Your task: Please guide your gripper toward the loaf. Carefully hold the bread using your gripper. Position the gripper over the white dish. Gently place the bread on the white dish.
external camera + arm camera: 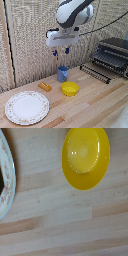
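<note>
The loaf (45, 86) is a small orange-brown oblong piece lying on the wooden table, just beyond the white dish (27, 106). The dish is a large round plate with a patterned rim near the front, at the exterior view's left. My gripper (60, 51) hangs high above the table, with its two blue-tipped fingers apart and nothing between them. In the wrist view the dish's rim (6, 183) shows at one edge. The loaf and my fingers do not show there.
A yellow bowl (70, 89) sits beside the loaf and fills much of the wrist view (86, 157). A blue cup (62, 73) stands behind the bowl. A toaster oven (114, 54) with its rack (95, 72) pulled out is at the exterior view's right.
</note>
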### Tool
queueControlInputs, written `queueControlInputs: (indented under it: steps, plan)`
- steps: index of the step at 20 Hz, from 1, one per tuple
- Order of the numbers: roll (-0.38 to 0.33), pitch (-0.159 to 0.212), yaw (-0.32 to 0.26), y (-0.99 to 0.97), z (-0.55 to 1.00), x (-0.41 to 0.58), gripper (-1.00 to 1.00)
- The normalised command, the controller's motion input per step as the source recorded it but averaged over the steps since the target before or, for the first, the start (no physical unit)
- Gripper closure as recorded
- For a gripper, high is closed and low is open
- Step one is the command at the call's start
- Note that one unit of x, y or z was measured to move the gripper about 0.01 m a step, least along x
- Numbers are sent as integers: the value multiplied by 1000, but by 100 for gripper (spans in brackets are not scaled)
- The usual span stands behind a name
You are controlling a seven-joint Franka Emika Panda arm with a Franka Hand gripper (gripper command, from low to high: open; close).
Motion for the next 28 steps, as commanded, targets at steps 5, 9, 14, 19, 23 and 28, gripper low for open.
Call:
queueControlInputs:
  steps: [5,9,14,19,23,28]
  plan:
    - [-51,30,100,385,-153,425,-100]
    - [-21,16,103,260,-99,441,-100]
    - [-8,13,124,125,-162,415,-100]
    - [-4,53,97,87,-255,430,-100]
    - [-1,92,88,135,-256,366,-100]
    - [-4,63,99,178,-235,271,-100]
